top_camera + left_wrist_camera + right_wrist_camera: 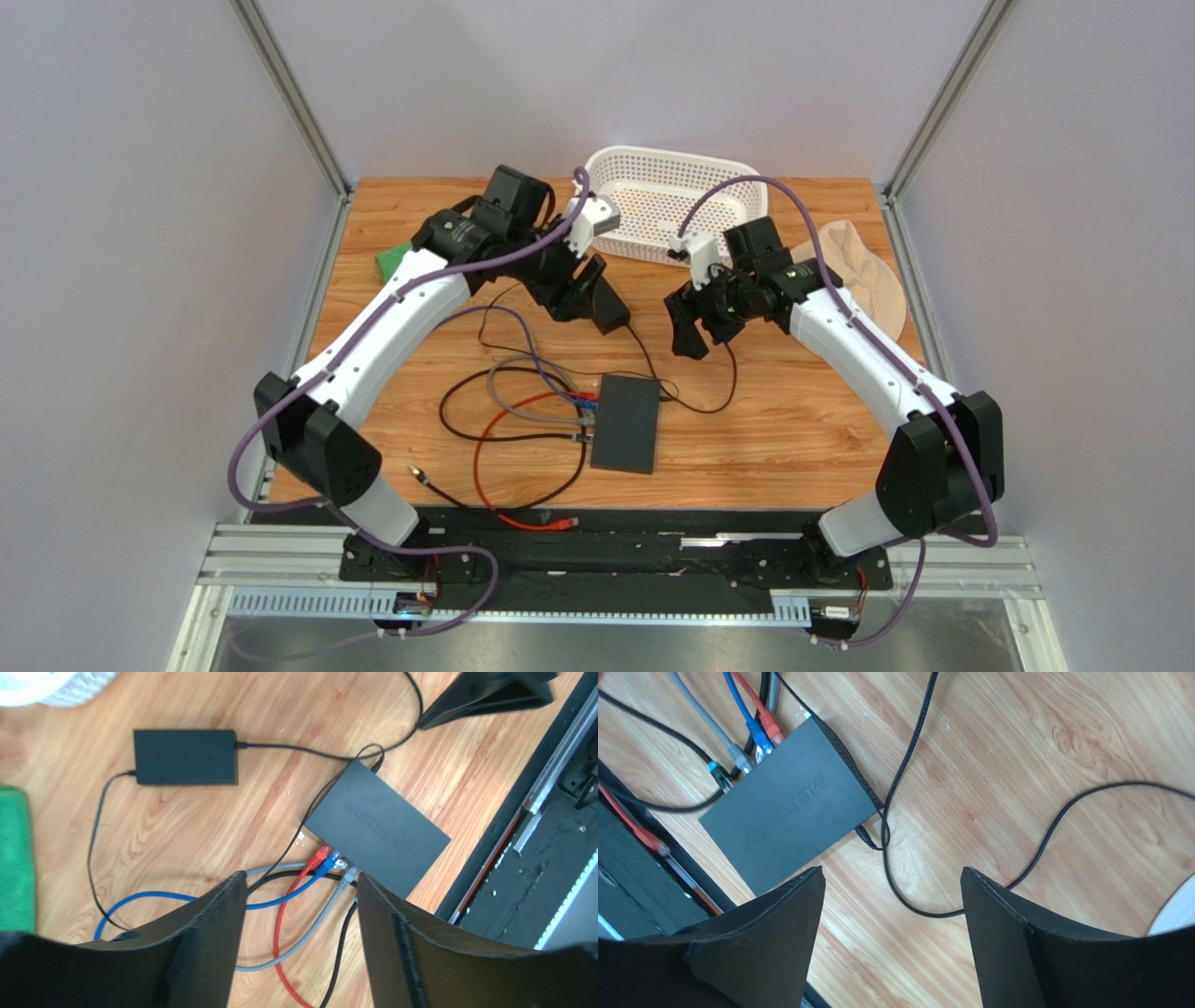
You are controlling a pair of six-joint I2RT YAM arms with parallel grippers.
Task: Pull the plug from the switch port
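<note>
Wooden table (pixel 814 420) bears the switch (pixel 627 423), plugs (pixel 326 859) seated, left pincer (pixel 300 877) and right pincer (pixel 892 871) hovering beyond it, spread wide, empty.

Sockets and cable runs slipping out of sight
From above, the switch (pixel 626 423) is showing its sockets too small to tell; the left pincer (pixel 302 882) is covering stretches of the cables (pixel 279 917), while the green cloth (pixel 14 861) and white basket (pixel 56 686) are running off the edge of the left wrist view.

white basket (pixel 659 210), green cloth (pixel 397 261), power brick (pixel 185 757)
</note>
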